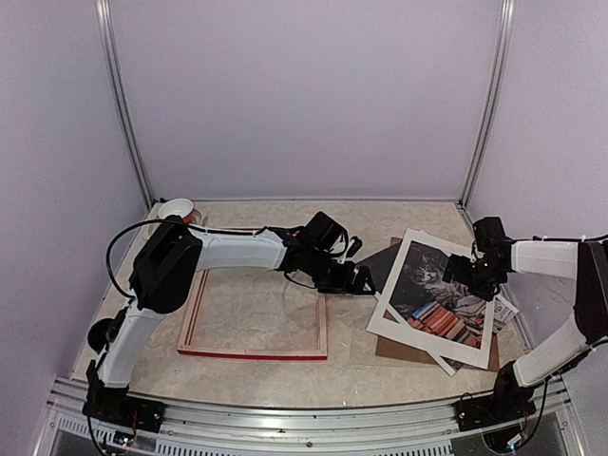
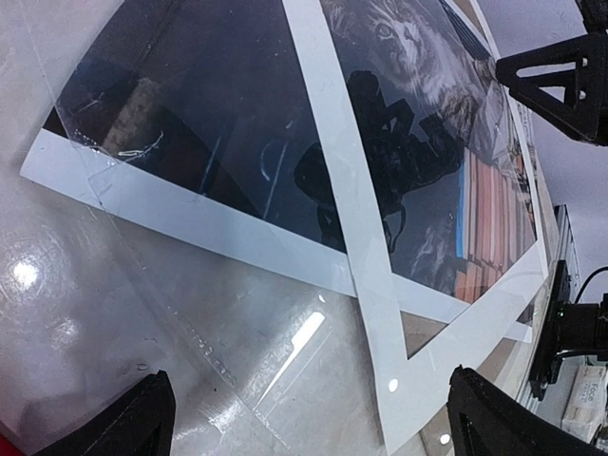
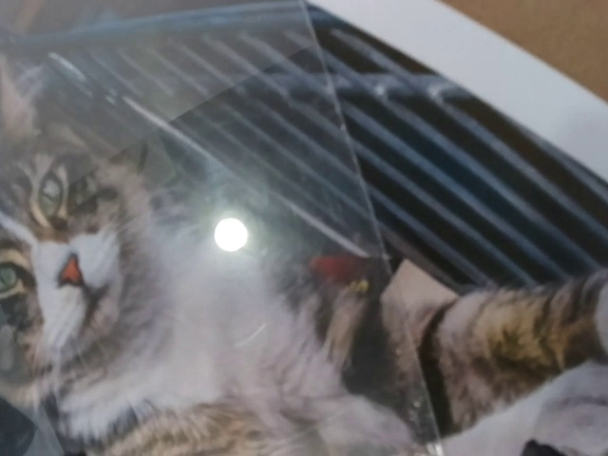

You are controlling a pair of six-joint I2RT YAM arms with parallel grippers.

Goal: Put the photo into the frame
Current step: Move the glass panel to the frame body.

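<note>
Marbled tabletop (image 1: 380,372), pale walls.
Frame (image 1: 256,350): near-left area, flat, wood back up, presumably for rear loading.
Photo (image 1: 442,304): right side, skewed, cat face-up on brown backing board (image 1: 399,350).
Left gripper (image 1: 359,278): between frame and photo. Right gripper (image 1: 464,274): over photo's far edge. Fingers of both spread, empty.

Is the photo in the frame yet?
Out: the photo lies face up right of the frame, whose opening shows only table.

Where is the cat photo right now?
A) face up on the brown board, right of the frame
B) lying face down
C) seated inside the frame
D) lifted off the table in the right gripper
A: the photo lies cat side up on the brown board, to the right of the frame, not inside it.
</note>
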